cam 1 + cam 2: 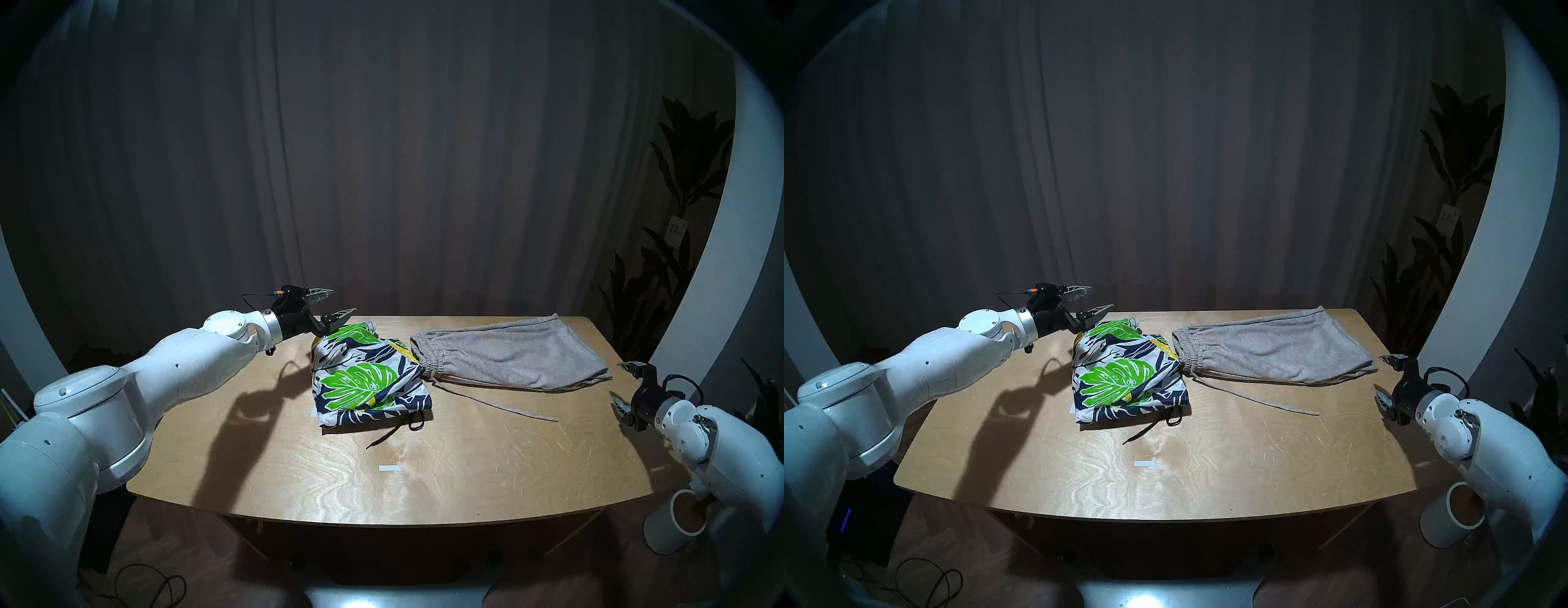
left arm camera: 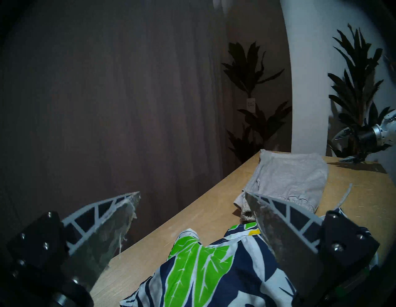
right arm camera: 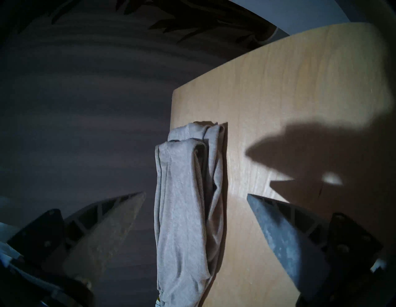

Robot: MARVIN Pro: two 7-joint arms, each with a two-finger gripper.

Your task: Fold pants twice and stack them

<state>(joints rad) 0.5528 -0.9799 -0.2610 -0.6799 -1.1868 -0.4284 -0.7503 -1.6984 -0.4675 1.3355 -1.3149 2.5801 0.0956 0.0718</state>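
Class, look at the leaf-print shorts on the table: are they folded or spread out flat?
Folded. The leaf-print shorts form a compact, thick rectangle with layered edges showing along the near side.

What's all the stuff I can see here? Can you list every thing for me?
leaf-print shorts: one, navy, white, green, yellow; folded, table middle.
grey shorts: one, light grey; far right of table, touching the leaf-print pair.
table: one, light wood.
white strip: one, near front edge.
white cylinder: one, on floor, right.
plants: dark, right background.
curtain: dark, behind.
left gripper: open, above leaf-print shorts' far corner.
right gripper: open, over table near its right edge.
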